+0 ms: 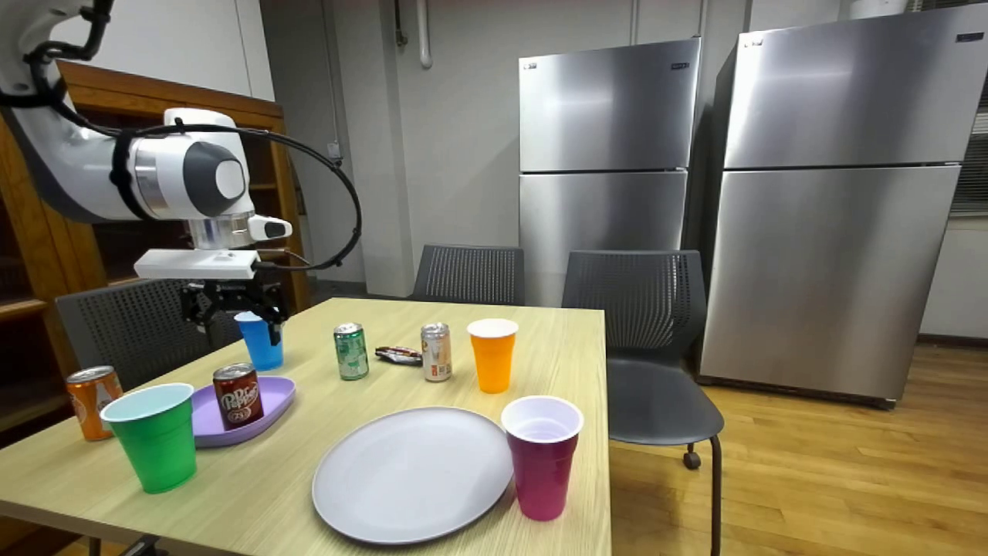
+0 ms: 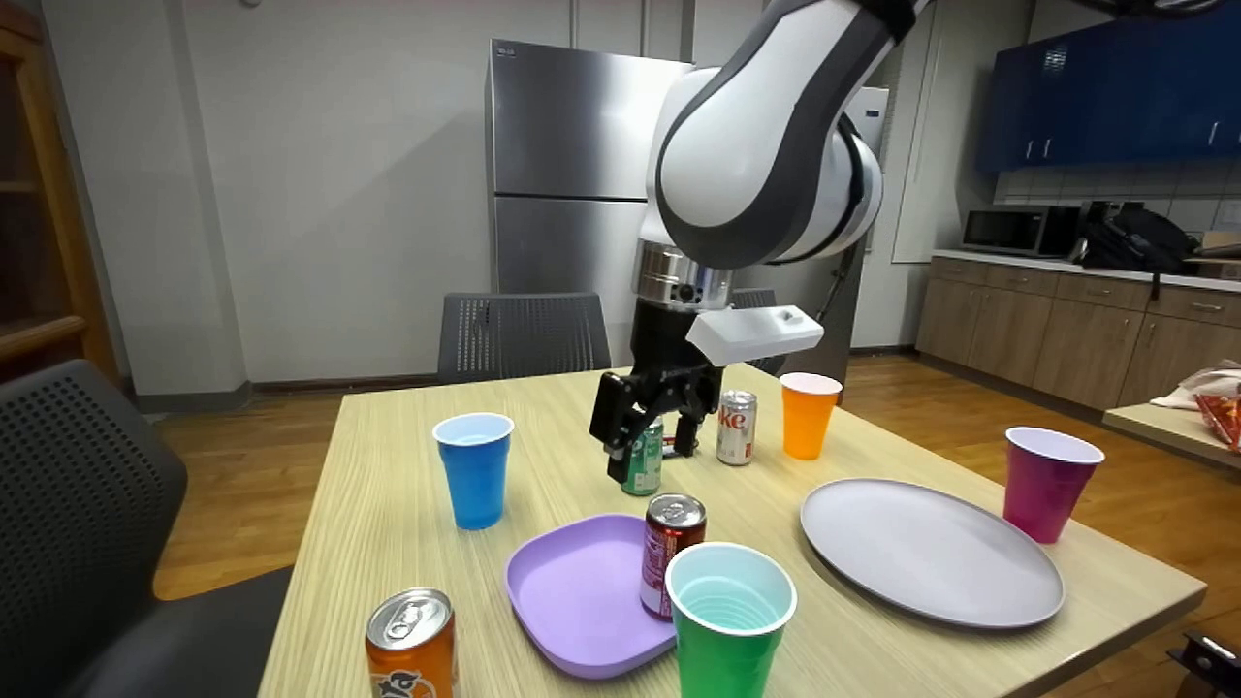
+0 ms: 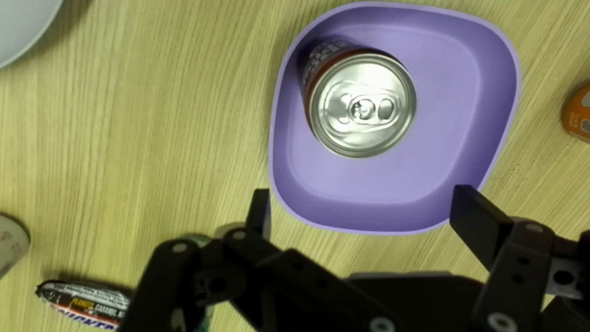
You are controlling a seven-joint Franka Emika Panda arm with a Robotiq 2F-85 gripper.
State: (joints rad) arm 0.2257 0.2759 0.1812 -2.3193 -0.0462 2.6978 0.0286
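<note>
Where the arm (image 2: pixel 742 174) bends down over the pale wooden table (image 1: pixel 262 494), the gripper (image 3: pixel 362 190) points straight down, jaws wide apart, nothing held between them, touching nothing beneath. Nearest below: purple plate (image 3: pixel 451 138), Dr Pepper can (image 3: pixel 364 108) standing upright in it, off-centre, toward the side facing the big grey plate (image 1: pixel 409 479). Green cup (image 1: pixel 154 444) close by the purple plate; from where I stand I cannot tell whether they touch. Orange can (image 1: pixel 94 401) also near, on the opposite side of the purple plate from the grey one. Blue cup (image 2: pixel 475 475) upright, a little apart. Farther along: green can (image 1: pixel 351 353), silver can (image 1: pixel 437 353), Snickers bar (image 3: pixel 87 302) lying between them. Orange cup (image 1: pixel 494 361) just beside the silver can. Magenta cup (image 1: pixel 543 471) at the grey plate's edge. Behind the table, dark chairs (image 1: pixel 467 274) and two steel refrigerators (image 1: pixel 606 123).
</note>
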